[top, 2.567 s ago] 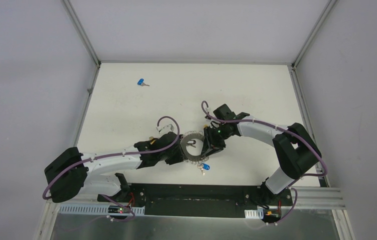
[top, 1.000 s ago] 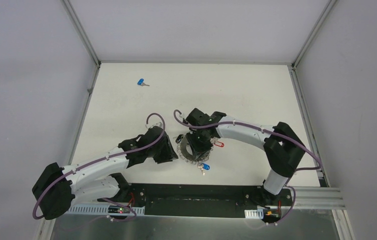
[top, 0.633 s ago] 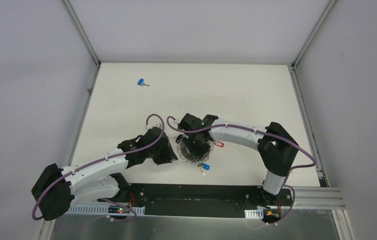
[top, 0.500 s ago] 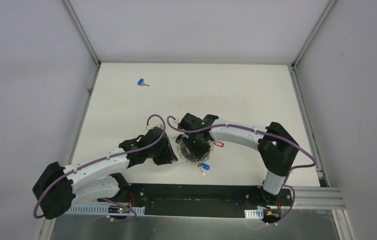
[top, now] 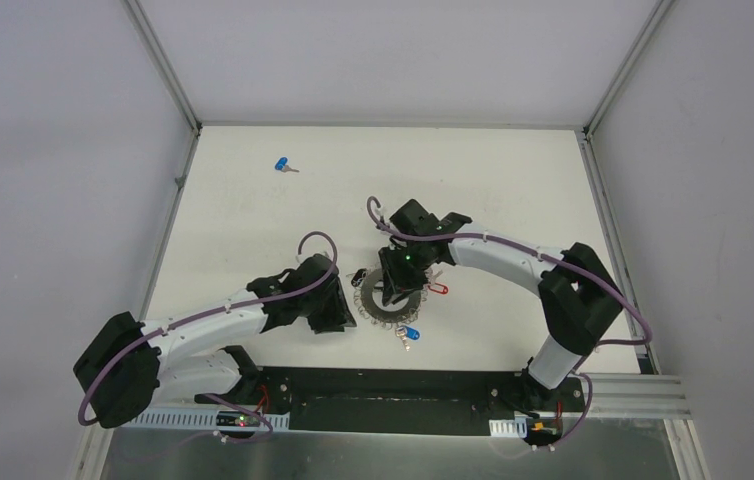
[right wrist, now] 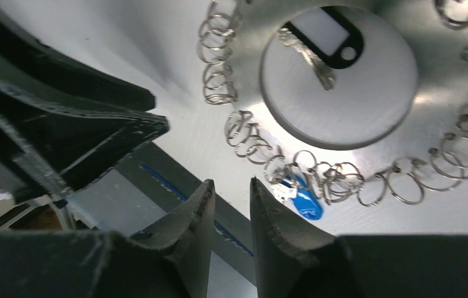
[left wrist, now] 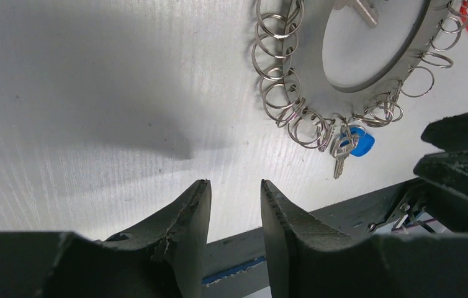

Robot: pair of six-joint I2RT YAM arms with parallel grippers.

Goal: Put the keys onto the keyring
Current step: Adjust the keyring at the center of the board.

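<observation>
Pulling back, the right claw [right wrist: 231, 186] still hung over the keyring [left wrist: 306, 68] near the tabletop's near edge. Both it and the left claw [left wrist: 234, 186] stood slightly open, empty; 1 blue key [top: 282, 165] lay unfetched by the far-left corner.

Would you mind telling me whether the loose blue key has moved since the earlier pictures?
No. The blue key stays put near the table's far left corner.
</observation>
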